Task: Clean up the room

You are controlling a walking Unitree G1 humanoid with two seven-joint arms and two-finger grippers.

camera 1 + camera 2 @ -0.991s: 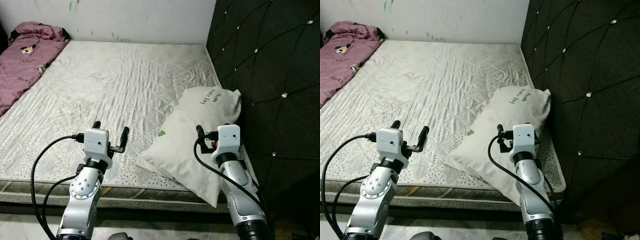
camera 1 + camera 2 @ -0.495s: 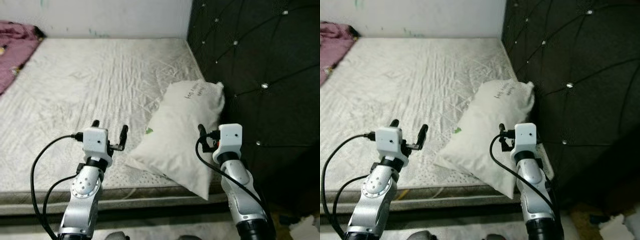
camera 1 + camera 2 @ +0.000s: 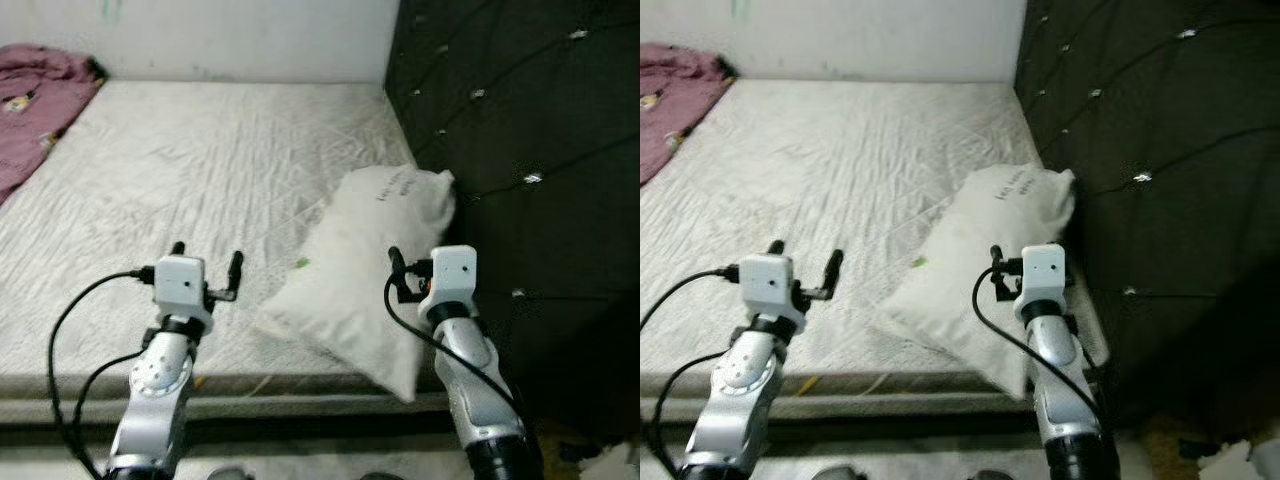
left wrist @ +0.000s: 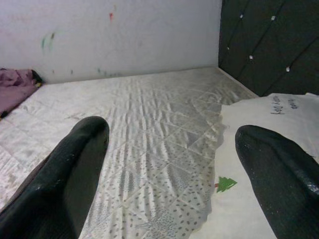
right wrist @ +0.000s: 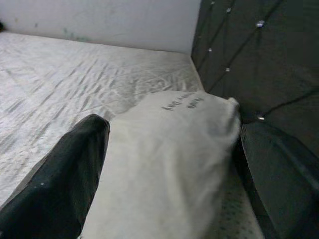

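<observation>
A white pillow (image 3: pixel 365 265) with small print and a green tree mark lies slanted on the grey-white quilted mattress (image 3: pixel 220 160), its far end against the black tufted headboard (image 3: pixel 520 120). A crumpled pink blanket (image 3: pixel 30 110) sits at the mattress's far left corner. My left gripper (image 3: pixel 207 262) is open above the mattress near its front edge, just left of the pillow's near corner. In the left wrist view, the pillow's (image 4: pixel 259 149) edge lies under one finger. My right gripper (image 3: pixel 425 262) is open over the pillow's near end. The pillow (image 5: pixel 184 124) spans the gap between its fingers.
The headboard stands as a wall along the right side. A pale wall (image 3: pixel 200 35) closes the back of the bed. The mattress's front edge (image 3: pixel 260 385) runs just below my arms. A white scrap (image 3: pixel 612 462) lies on the floor at the lower right.
The whole picture has shifted sideways and back as the camera moved. The pillow lies where it was, and both grippers stay open in the same pose.
</observation>
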